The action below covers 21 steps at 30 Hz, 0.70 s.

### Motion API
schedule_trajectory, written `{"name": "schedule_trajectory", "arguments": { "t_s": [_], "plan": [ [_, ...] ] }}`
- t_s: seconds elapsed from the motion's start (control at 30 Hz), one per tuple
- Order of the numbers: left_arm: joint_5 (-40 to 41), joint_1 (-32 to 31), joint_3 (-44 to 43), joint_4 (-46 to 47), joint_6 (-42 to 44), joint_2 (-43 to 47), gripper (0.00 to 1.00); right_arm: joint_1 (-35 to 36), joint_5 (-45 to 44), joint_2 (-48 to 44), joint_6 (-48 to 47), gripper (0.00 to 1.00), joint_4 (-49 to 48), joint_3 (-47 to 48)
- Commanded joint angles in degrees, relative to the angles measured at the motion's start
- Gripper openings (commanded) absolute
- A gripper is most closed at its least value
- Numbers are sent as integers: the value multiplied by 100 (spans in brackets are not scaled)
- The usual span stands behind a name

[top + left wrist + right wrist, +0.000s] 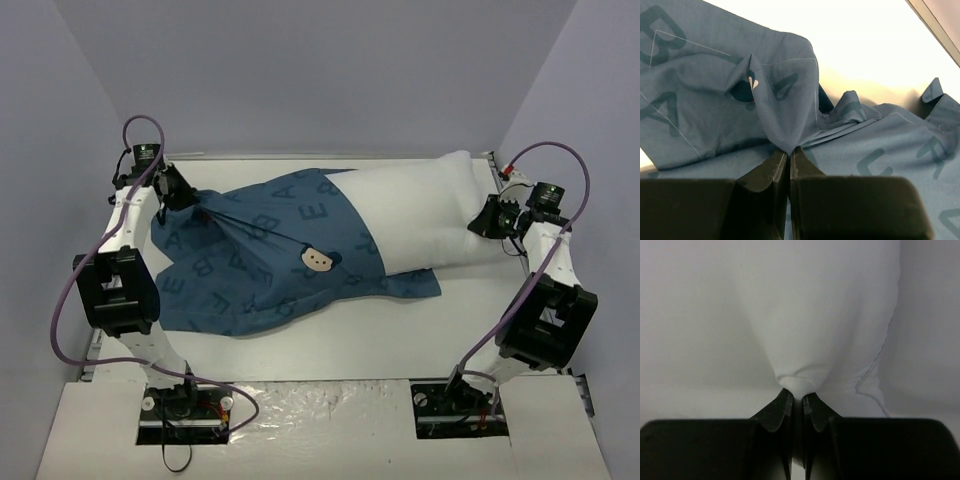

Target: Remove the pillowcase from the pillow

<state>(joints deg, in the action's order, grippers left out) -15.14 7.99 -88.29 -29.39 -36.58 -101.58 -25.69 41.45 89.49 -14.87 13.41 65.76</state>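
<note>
Presently on the table (400, 335), four entries.

1. Pillowcase (260, 275): dark teal-blue cloth with darker blue letters and one cartoon mouse face (318, 261). It lies creased across the left and middle of the table. Its right portion covers the left end of the pillow, and a flat flap extends toward the near side below the pillow.

2. Pillow (420, 215): plain white and plump, lying lengthwise toward the far right of the table. The right half is bare; the left end sits inside the pillowcase.

3. Left gripper (789, 151): positioned at the far left edge of the cloth. Its fingers are clamped together on a pinched peak of pillowcase fabric. Taut folds run from the pinch toward the mouse face.

4. Right gripper (796, 396): positioned at the pillow's bare right end. Its fingers are clenched on a small gathered nub of white pillow fabric, which fans out wide beyond the tips.
</note>
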Motion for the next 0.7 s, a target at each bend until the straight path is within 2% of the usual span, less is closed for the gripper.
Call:
{"name": "schedule_trajectory", "arguments": {
  "t_s": [0.0, 0.1, 0.13, 0.2, 0.23, 0.27, 0.3, 0.37, 0.4, 0.43, 0.5, 0.53, 0.63, 0.67],
  "plan": [
    [590, 204, -223, 206, 264, 42, 2, 64, -383, -406, -569, 0, 311, -98],
    [652, 194, -399, 13, 449, -20, 2, 64, -471, -485, -526, 0, 338, 7],
    [626, 194, -460, -32, 502, -28, 14, 73, -437, -468, -578, 2, 503, 94],
    [504, 90, -732, -198, 730, -20, 49, 152, -103, -468, -1049, 24, 941, 559],
    [451, 2, -846, -225, 888, 67, 69, 204, 37, -511, -1305, 46, 1127, 744],
    [381, -103, -1030, -208, 1289, 138, 74, 240, 282, -547, -1699, 55, 1329, 954],
    [328, -374, -1119, -208, 1502, 312, 84, 397, 650, -669, -2451, 71, 1609, 1313],
    [336, -683, -1217, -121, 2116, 568, 88, 608, 1030, -758, -3464, 83, 2040, 1588],
    [336, -833, -1069, 2, 2302, 917, 90, 888, 1293, -749, -4731, 92, 2661, 1807],
    [327, -1208, -885, 195, 2452, 1138, 91, 1065, 1330, -732, -5310, 97, 2945, 1870],
    [362, -1501, -235, 609, 2910, 1795, 94, 1433, 1156, -600, -6443, 100, 3873, 1967],
    [475, -1728, 2, 714, 2972, 2026, 94, 1905, 981, -548, -7519, 100, 4210, 1993],
    [362, -2028, 1074, 724, 2814, 2931, 95, 2847, -152, -555, -7924, 100, 4364, 1775],
    [484, -2334, 1347, 628, 2744, 3168, 95, 3277, -372, -799, -7908, 100, 4198, 1591]
  ]
}}
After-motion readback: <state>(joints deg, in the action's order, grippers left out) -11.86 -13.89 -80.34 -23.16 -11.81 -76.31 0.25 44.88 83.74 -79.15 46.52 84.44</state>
